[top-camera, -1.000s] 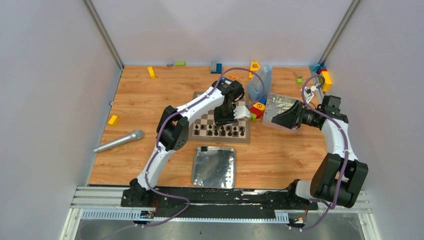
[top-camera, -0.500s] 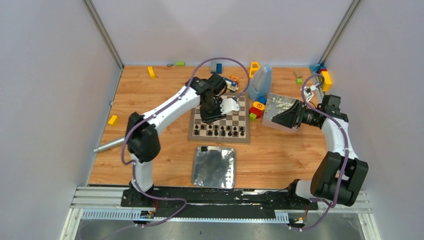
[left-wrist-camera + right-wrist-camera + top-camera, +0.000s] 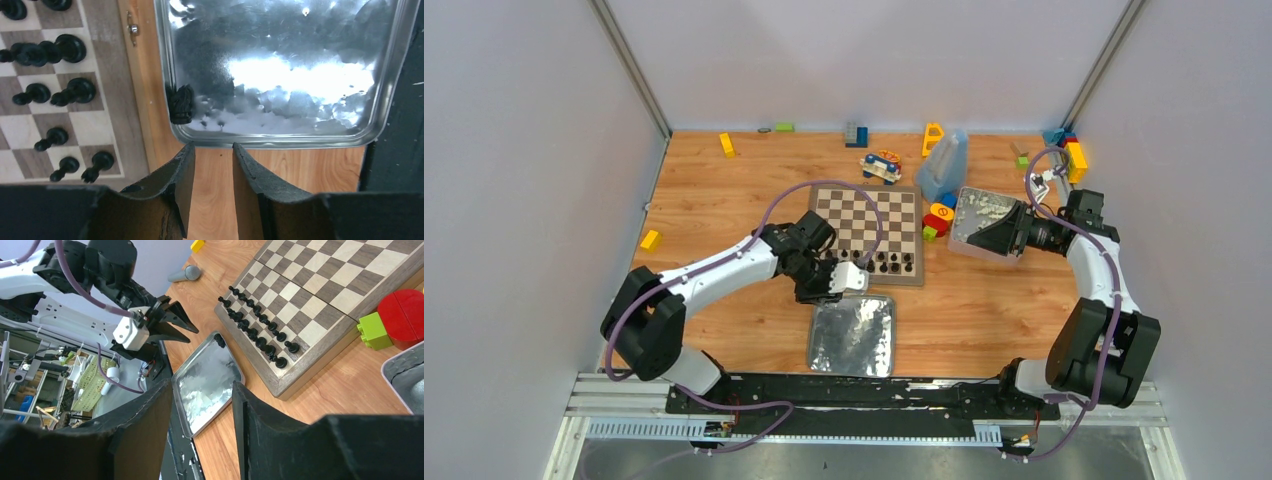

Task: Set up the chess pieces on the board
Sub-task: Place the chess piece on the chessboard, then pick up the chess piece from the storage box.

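My left gripper [image 3: 210, 167] hangs slightly open, empty; ahead-left, a small black chess knight [image 3: 181, 104] hugs the corner wall of the shiny silver metal tray [image 3: 300, 144], which might block one finger.

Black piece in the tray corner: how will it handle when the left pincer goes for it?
The black piece looks small and rigid, probably light. On the shiny tray it may skid when nudged. Tucked against the rim, the left pincer may lack room.

Left of the clear jug [image 3: 945, 165] sits a toy car [image 3: 881, 166]; just in front, a red block [image 3: 939, 218]; far nearer, a metal tray [image 3: 854, 338].
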Controlling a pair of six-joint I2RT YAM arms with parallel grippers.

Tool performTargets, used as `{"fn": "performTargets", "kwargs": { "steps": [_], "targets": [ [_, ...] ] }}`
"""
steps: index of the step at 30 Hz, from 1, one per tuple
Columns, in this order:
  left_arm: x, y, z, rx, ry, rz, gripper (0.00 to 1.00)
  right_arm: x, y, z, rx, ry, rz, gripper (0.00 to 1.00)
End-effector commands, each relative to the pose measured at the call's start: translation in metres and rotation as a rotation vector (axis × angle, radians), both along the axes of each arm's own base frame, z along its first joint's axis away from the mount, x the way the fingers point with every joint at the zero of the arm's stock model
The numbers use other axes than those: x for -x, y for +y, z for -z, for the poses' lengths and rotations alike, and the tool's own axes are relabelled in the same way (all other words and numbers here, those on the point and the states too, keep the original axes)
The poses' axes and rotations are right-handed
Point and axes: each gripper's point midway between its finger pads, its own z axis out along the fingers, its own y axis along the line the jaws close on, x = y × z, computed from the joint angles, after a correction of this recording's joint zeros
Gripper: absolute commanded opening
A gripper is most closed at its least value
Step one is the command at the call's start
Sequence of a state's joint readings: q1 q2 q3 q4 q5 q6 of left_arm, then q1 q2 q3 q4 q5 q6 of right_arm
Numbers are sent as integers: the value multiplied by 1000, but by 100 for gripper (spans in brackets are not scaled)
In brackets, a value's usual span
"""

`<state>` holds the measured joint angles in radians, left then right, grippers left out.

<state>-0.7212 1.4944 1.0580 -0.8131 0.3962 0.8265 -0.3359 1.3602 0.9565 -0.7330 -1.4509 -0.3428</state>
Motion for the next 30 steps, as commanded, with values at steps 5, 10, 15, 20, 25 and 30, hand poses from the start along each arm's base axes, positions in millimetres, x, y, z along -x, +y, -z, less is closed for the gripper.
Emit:
{"fn": "performTargets", "kwargs": {
  "steps": [5, 10, 15, 20, 25, 30],
  "targets": [
    [-27, -34, 21, 103, -203, 146, 40, -8, -2, -10, 18, -75, -8, 48],
    [-37, -33, 29, 81, -243, 138, 39, -9, -2, -9, 16, -75, -11, 48],
    [-36, -29, 38, 50, -228, 139, 39, -9, -2, -8, 15, -76, -12, 48],
    [-31, -21, 45, 12, -199, 140, 39, -9, -2, -7, 13, -71, -13, 48],
    [-25, -17, 45, 5, -181, 141, 40, -10, -2, -6, 12, -69, -13, 48],
    [-22, -15, 45, 3, -175, 141, 40, -10, -2, -5, 11, -65, -13, 48]
  ]
}}
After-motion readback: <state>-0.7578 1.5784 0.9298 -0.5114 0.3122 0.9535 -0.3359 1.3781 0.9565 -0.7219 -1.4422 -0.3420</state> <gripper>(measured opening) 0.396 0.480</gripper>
